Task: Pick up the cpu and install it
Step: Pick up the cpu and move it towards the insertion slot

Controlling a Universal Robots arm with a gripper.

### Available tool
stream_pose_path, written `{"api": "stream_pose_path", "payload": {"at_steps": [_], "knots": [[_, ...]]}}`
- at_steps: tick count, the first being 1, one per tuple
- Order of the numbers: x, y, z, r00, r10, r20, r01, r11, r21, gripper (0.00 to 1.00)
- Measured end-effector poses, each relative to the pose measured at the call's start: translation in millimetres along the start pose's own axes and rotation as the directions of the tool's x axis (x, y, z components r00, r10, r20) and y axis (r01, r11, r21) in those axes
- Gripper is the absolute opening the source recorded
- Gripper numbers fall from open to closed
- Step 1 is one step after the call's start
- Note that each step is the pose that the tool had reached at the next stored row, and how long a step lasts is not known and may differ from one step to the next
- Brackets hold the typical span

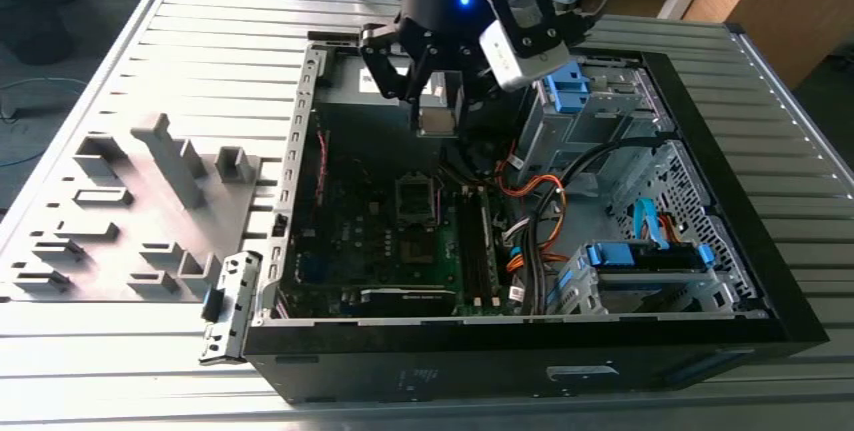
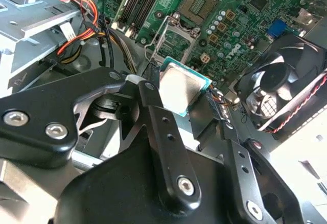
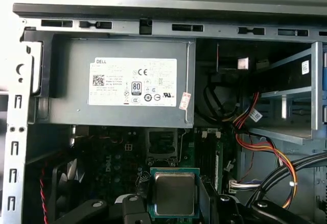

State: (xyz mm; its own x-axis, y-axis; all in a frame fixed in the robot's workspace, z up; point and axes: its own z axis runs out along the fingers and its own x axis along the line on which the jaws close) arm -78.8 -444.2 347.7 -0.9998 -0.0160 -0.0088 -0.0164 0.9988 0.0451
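My gripper (image 1: 438, 121) hangs above the open computer case, shut on the cpu (image 1: 438, 123). In both wrist views the cpu (image 2: 181, 87) (image 3: 173, 193) is a small square chip with a shiny silver top and a green rim, pinched between the black fingers (image 2: 153, 106). The open cpu socket (image 2: 196, 3) sits on the green motherboard (image 2: 240, 15) with its metal frame (image 2: 168, 35) lifted. In the exterior view the socket (image 1: 416, 194) lies lower in the picture than the gripper, with clear height between them. The socket (image 3: 161, 143) is also seen beyond the chip in the first wrist view.
A grey power supply box (image 3: 117, 83) with a white label fills the case's far end. A black fan (image 2: 286, 81) sits beside the socket. Orange and yellow cable bundles (image 1: 534, 196) and drive cages (image 1: 601, 101) stand on the exterior view's right. A grey fixture (image 1: 147, 201) lies outside the case on the exterior view's left.
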Motion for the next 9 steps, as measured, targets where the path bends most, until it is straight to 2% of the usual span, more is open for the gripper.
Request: {"api": "stream_pose_path", "payload": {"at_steps": [6, 9], "knots": [[0.1, -2.8, 3.9, 1.0000, 0.000, 0.0000, 0.000, 1.0000, 0.0014, 0.47], [0.1, -4.9, 7.8, 1.0000, 0.000, -0.0001, 0.000, 1.0000, 0.0020, 0.47]]}}
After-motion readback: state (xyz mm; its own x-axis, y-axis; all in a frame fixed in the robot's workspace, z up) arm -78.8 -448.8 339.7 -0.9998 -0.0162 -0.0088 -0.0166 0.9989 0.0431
